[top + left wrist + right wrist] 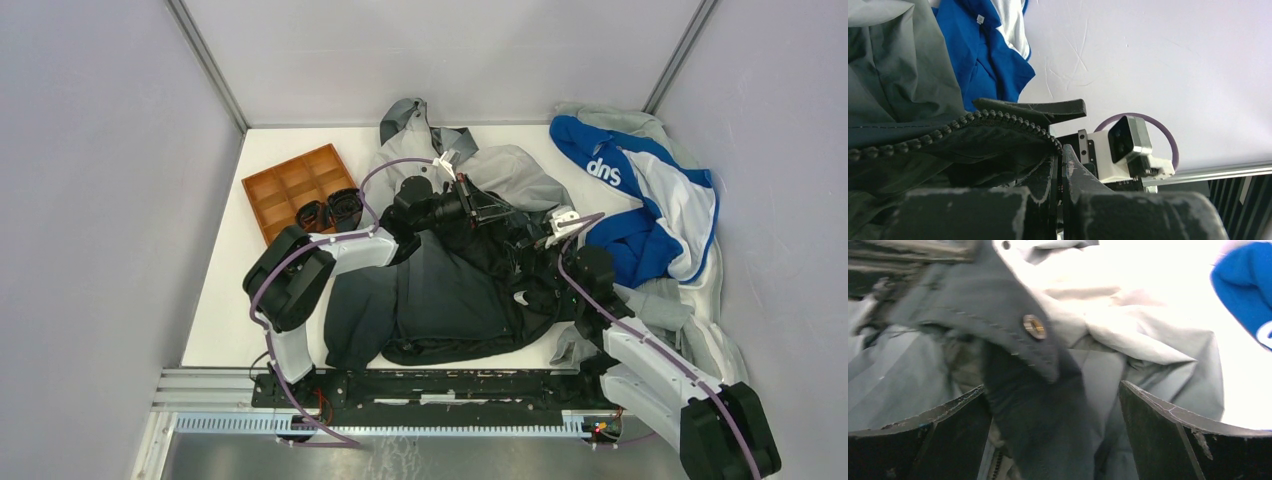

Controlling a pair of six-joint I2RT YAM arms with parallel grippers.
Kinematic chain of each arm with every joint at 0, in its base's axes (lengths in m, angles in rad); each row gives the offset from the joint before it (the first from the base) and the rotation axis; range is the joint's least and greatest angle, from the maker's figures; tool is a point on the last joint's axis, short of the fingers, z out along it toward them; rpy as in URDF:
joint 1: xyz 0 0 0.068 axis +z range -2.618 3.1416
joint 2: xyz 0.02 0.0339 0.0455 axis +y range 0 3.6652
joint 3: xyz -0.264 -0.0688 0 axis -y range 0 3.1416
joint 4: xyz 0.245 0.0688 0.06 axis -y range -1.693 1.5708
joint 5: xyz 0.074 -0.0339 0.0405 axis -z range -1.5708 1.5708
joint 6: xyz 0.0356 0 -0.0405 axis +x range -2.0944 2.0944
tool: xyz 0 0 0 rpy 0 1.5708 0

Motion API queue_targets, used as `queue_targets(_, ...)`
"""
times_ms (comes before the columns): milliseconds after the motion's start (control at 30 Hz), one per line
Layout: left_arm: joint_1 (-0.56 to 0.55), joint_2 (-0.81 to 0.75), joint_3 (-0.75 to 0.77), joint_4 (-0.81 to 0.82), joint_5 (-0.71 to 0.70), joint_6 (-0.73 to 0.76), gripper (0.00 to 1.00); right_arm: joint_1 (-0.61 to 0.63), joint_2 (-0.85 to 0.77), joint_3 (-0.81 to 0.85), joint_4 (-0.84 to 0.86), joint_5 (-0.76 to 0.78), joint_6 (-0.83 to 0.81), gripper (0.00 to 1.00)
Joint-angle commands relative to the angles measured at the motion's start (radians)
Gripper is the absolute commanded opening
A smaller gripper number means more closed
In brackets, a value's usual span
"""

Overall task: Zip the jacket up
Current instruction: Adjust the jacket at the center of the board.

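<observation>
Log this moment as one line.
left tool: shut on jacket zipper edge | right tool: open, astride snap flap

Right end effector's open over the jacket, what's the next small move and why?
Probably close the right end effector on the jacket flap with the snap: it lies between the open fingers, ungripped, while the left end effector is shut on the zipper edge.

From above, the left arm [350,248] and right arm [640,350] hide the middle of the jacket [440,295], its zipper [963,120] runs off the left wrist view's edge, and the blurred blue garment [1248,285] is cropped.
</observation>
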Motion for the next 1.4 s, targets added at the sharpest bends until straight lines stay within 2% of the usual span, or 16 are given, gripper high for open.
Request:
queue_targets(0,-0.007,-0.043,0.02,0.071,-0.015,-0.041,0.02,0.012,-0.002,0.041,0.051,0.253,0.012,0.98)
queue_targets(167,-0.007,-0.058,-0.02,0.083,-0.025,-0.035,0.02,-0.001,-0.089,0.013,0.007,0.32,-0.107,0.98)
queue_targets(333,-0.007,-0.048,-0.043,0.096,-0.023,-0.035,0.02,-0.031,-0.181,0.003,-0.063,0.319,-0.179,0.85)
queue_targets(500,-0.012,-0.025,-0.05,0.113,-0.01,-0.033,0.02,-0.087,-0.217,0.007,-0.129,0.267,-0.215,0.7)
queue_targets(733,-0.045,0.018,-0.072,0.137,-0.013,0.005,0.02,-0.153,-0.237,0.03,-0.248,0.132,-0.342,0.65)
queue_targets(900,-0.077,0.069,-0.107,0.153,-0.039,0.082,0.02,-0.203,-0.24,0.061,-0.386,-0.001,-0.465,0.64)
queue_targets(1100,-0.118,0.165,-0.118,0.242,-0.078,0.106,0.02,-0.3,-0.183,0.137,-0.562,-0.183,-0.526,0.68)
queue_targets(1367,-0.133,0.267,-0.083,0.299,-0.124,0.123,0.02,-0.346,-0.121,0.276,-0.778,-0.324,-0.625,0.91)
